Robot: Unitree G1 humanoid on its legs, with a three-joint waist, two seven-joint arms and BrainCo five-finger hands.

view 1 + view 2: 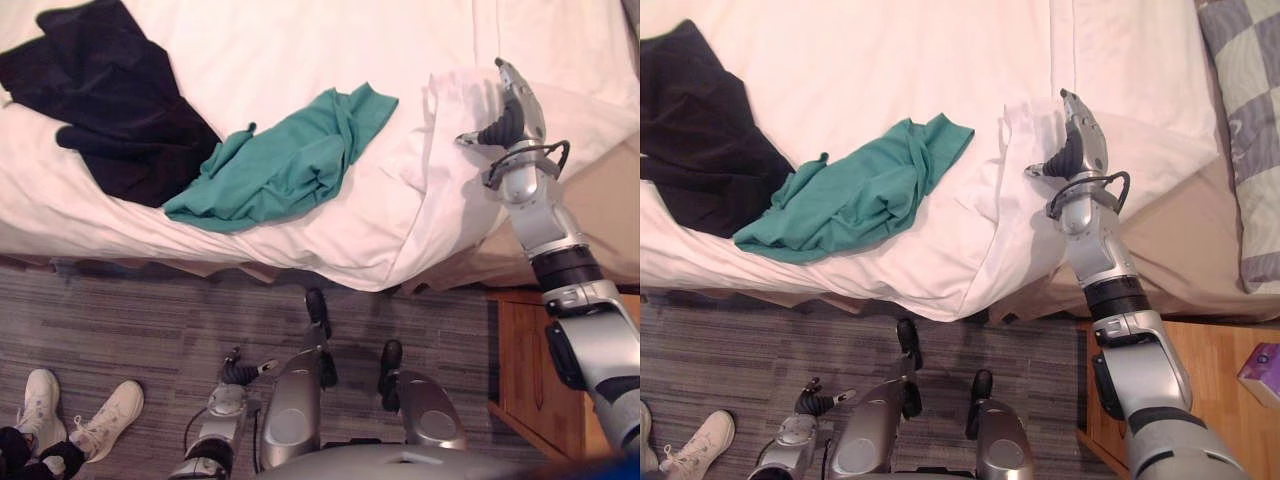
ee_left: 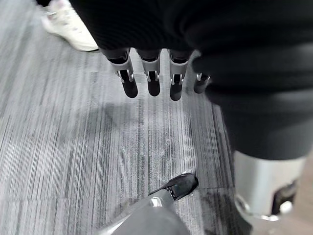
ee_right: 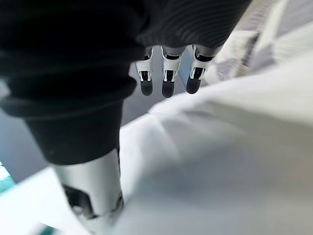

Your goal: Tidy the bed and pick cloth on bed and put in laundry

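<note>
A teal cloth (image 1: 285, 160) lies crumpled on the white duvet (image 1: 300, 50) near the bed's front edge. A black garment (image 1: 120, 110) is spread to its left, touching it. My right hand (image 1: 515, 105) reaches over the duvet's turned-back corner (image 1: 440, 150), right of the teal cloth, with straight fingers (image 3: 166, 83) just above the white fabric and nothing held. My left hand (image 1: 240, 375) hangs low beside the bed, its straight fingers (image 2: 152, 81) pointing at the grey carpet, empty.
Beige bedding (image 1: 600, 200) is bare where the duvet is folded back, and a checked pillow (image 1: 1245, 120) lies at far right. A wooden nightstand (image 1: 530, 370) with a purple box (image 1: 1262, 372) stands at right. A person's white shoes (image 1: 80, 415) are at lower left.
</note>
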